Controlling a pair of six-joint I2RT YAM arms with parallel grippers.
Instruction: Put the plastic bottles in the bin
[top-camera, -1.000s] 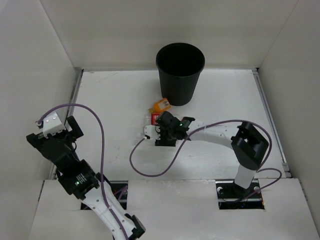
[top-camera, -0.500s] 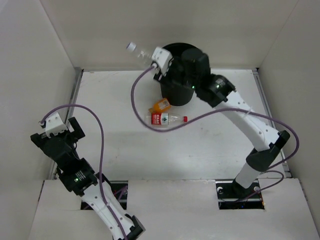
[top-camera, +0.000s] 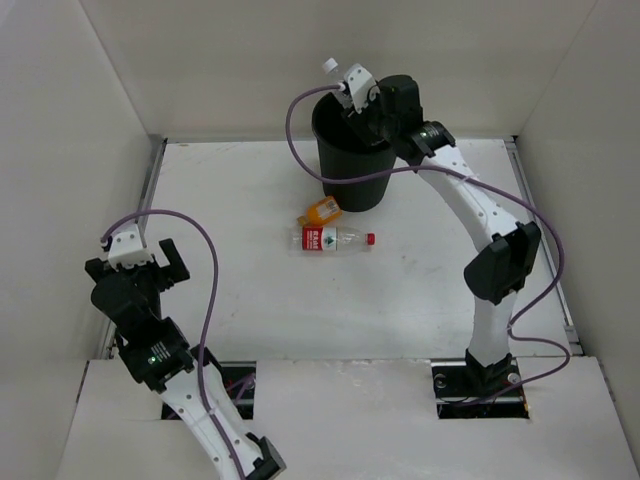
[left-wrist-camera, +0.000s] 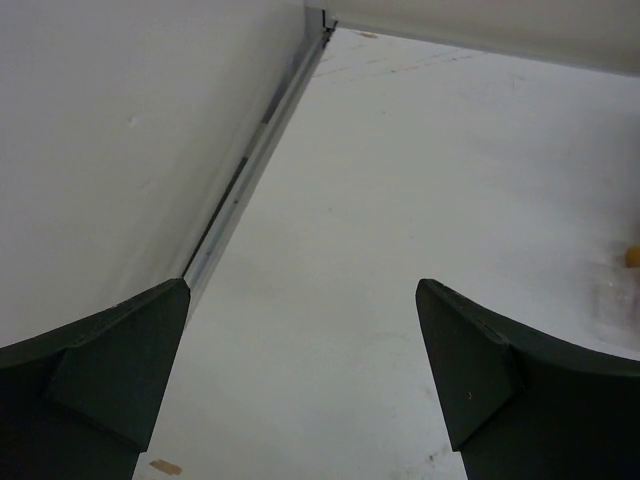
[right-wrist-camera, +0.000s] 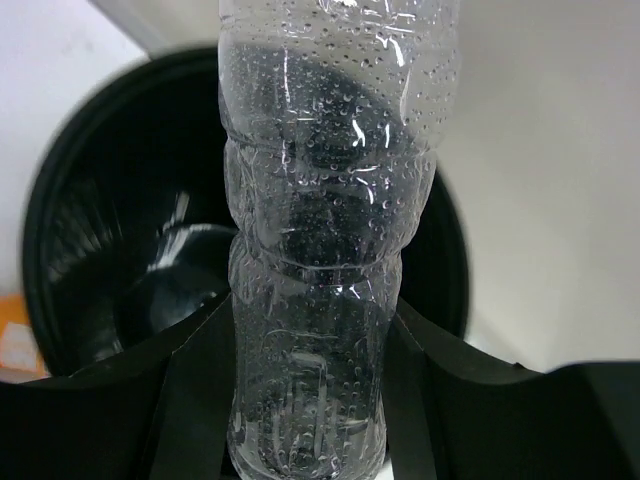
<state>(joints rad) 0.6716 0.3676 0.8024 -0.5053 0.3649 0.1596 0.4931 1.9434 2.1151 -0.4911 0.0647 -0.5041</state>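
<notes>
My right gripper (right-wrist-camera: 310, 385) clamps the clear bottle (right-wrist-camera: 325, 230) mid-body over the bin (top-camera: 360, 175); I judge it light, thin-walled, slick. My left gripper (left-wrist-camera: 300, 375) gapes, empty. The red-capped bottle (top-camera: 335, 238) and orange bottle (top-camera: 322, 210) lie beside the bin.

Top: overhead, whole counter (top-camera: 250, 300). Left wrist: raised, looking across counter. Right wrist: close above bin (top-camera: 350, 185); top shares it.

Table (top-camera: 230, 200), bin (top-camera: 355, 185), red-label bottle (top-camera: 335, 238), orange bottle (top-camera: 322, 211)
</notes>
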